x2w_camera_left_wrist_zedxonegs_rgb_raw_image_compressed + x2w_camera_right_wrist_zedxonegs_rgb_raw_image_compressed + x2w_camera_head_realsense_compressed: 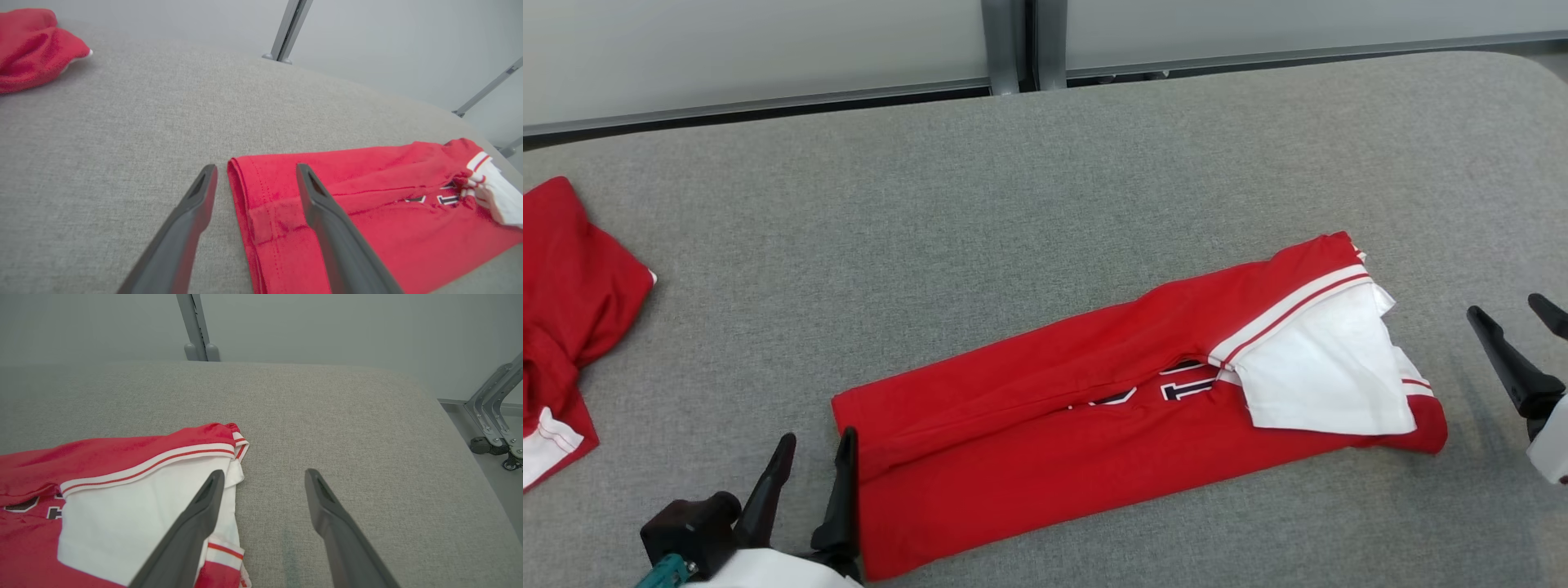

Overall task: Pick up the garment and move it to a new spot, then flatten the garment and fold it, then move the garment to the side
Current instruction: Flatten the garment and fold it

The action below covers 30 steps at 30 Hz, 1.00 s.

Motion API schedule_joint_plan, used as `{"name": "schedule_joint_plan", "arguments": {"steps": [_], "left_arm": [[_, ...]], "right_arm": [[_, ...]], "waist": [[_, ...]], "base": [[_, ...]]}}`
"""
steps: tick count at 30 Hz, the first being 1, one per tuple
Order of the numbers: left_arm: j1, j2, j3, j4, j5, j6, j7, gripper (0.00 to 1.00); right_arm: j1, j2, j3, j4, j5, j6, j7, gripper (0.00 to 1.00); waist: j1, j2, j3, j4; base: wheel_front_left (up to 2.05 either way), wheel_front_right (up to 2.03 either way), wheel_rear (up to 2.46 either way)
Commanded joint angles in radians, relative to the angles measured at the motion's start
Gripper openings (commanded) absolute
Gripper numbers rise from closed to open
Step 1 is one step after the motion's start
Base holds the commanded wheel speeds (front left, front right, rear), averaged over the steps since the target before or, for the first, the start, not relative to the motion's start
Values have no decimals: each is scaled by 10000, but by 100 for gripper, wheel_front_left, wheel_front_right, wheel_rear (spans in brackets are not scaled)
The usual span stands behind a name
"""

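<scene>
The garment [1094, 416] lies on the desk [1013, 204] as a folded red strip. Long axis: near-left to far-right in the head view. Hem end points at my left hand [818, 437], white-sleeve end at my right hand [1505, 305]. Left hand: fingers apart, astride the hem edge, nothing gripped. Right hand: fingers apart, empty, just beside the sleeve end. I judge the left hand nearer, but an end-to-end fold calls for a pinch by the right hand first. Another red garment [564, 286] lies well apart, far left.
</scene>
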Motion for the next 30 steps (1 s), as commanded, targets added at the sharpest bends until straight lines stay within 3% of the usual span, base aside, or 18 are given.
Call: {"name": "schedule_joint_plan", "arguments": {"steps": [1,5,8,15,21,30], "left_arm": [[-68,-210,43,-134,276,8,-523,100],[-556,-750,-258,122,1090,-170,-1098,100],[-930,-1355,-273,441,1475,-397,-1233,100],[-1125,-2505,389,939,2335,-1237,-1272,100],[-892,-3113,1121,1215,2893,-1836,-1276,100],[-513,-3551,1820,1421,3253,-2355,-1277,100]], "right_arm": [[-132,14,-250,-92,-242,1,418,100],[-479,199,-639,95,-672,1,1562,100],[-760,713,-806,612,-922,1,1897,100],[-1205,1537,-659,1750,-1427,0,2595,100],[-1173,1775,-787,2939,-2155,-10,2910,100],[-917,1786,-983,2988,-2256,-23,3349,100]], "waist": [[-1,0,142,92],[-1,0,490,434],[-1,0,708,755],[-1,0,999,1223],[-1,0,1052,1412],[-1,0,778,1250]], "base": [[0,0,0],[0,0,0],[0,0,0],[0,0,0],[0,0,0],[0,0,0]]}}
